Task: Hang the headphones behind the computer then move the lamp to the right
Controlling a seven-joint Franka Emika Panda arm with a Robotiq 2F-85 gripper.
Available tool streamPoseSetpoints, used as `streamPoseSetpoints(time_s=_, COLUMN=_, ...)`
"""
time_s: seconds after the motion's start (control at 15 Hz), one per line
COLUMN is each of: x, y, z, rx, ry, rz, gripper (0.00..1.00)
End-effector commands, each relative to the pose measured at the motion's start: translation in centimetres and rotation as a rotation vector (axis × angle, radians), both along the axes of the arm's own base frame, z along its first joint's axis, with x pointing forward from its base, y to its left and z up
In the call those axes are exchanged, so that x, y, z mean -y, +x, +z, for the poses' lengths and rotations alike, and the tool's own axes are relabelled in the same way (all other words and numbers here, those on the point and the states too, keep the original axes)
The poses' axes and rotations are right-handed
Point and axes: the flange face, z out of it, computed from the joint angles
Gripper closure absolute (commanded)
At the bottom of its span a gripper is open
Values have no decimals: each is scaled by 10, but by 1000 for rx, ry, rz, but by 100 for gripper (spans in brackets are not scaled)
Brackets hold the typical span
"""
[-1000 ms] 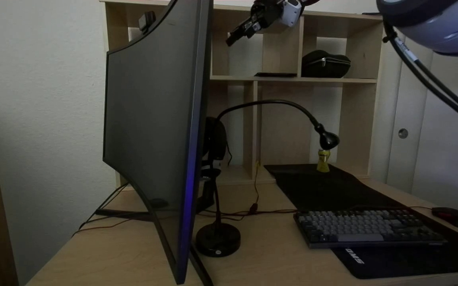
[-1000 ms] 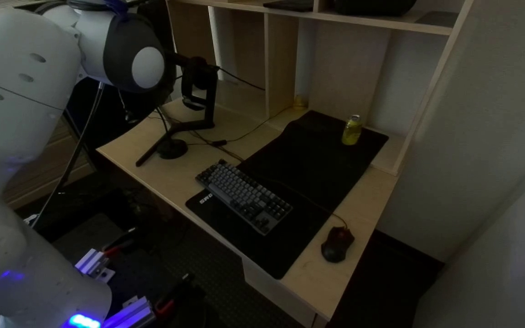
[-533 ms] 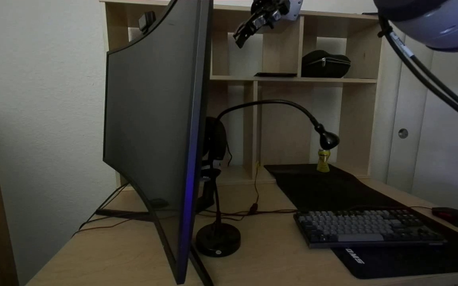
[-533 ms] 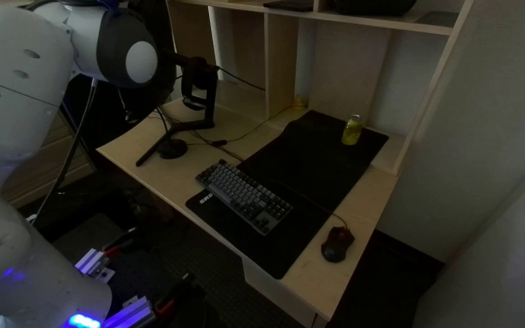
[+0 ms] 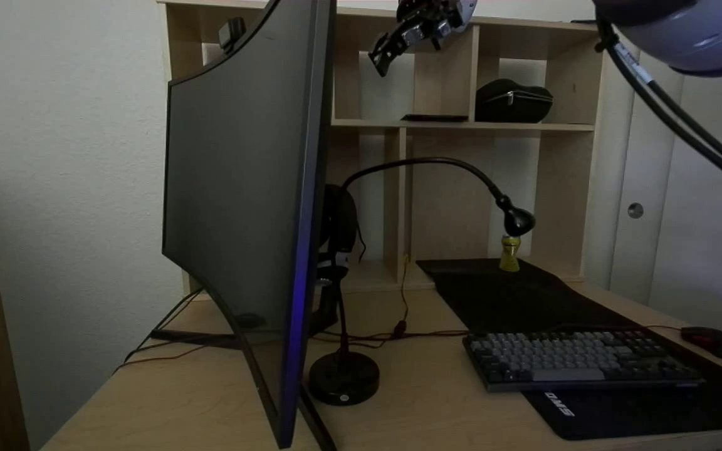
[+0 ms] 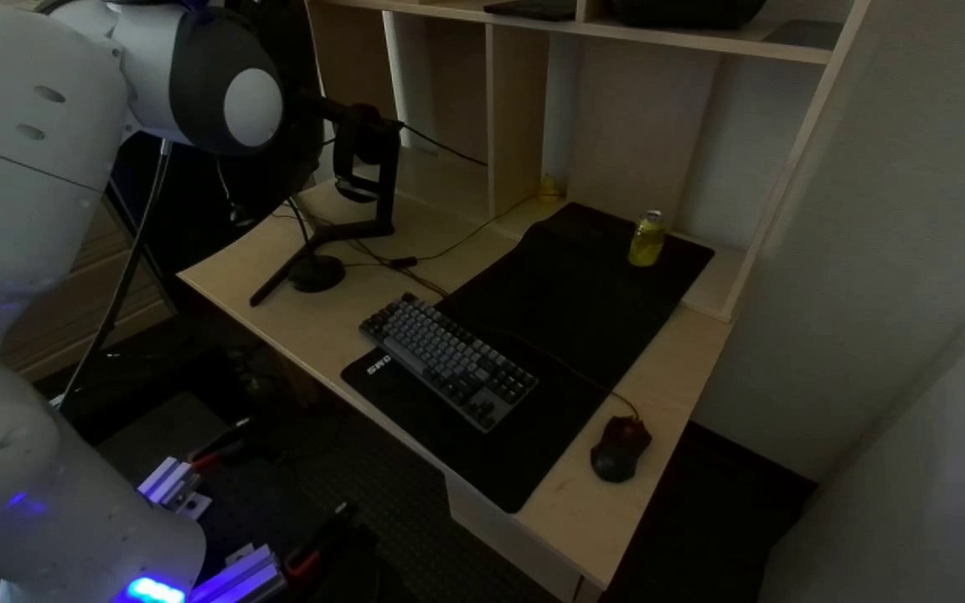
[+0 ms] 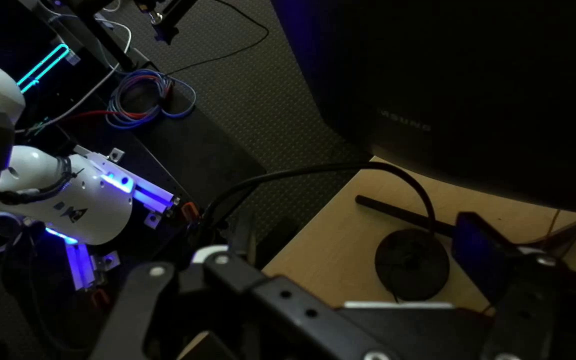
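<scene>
The computer, a large curved dark monitor [image 5: 245, 188], stands on the desk; its dark panel [image 7: 418, 75] fills the upper right of the wrist view. Behind it, dim black rounded headphones [image 5: 348, 219] show partly; what bears them cannot be made out. The black lamp [image 5: 343, 378] stands upright beside the monitor, its gooseneck arching over the desk. Above the lamp and beside the monitor's upper edge, my gripper [image 5: 378, 66] hangs in the air. In the wrist view its fingers stand wide apart, with the lamp base [image 7: 412, 265] far below between them. Nothing is held.
A keyboard [image 5: 580, 360] and a yellow can [image 6: 647, 239] rest on the black mat [image 6: 570, 285], with a mouse [image 6: 621, 450] beside it. Shelves [image 5: 436, 125] rise at the back and hold a black case [image 5: 512, 103]. Cables run over the desk near the lamp.
The gripper has shifted slightly right in an exterior view and turned, its fingers pointing more downward. The arm's upper part has drawn back a little. Desk objects have not moved.
</scene>
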Motion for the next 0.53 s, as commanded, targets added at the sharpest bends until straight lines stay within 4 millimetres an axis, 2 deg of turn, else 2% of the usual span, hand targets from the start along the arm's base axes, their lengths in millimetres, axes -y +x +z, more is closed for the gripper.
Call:
streamPoseSetpoints(time_s=0.0, x=-18, y=-2, z=6, rx=156, ry=-38, rz=96, gripper=0)
streamPoseSetpoints(time_s=0.2, x=-42, y=-16, z=26, rx=274, ry=-89, rz=157, gripper=0)
streamPoseSetpoints(time_s=0.33, x=-52, y=-32, z=46, rx=345, ry=-138, rz=203, gripper=0)
streamPoseSetpoints(time_s=0.47, x=-48, y=-32, z=70, rx=446, ry=-143, rz=151, gripper=0)
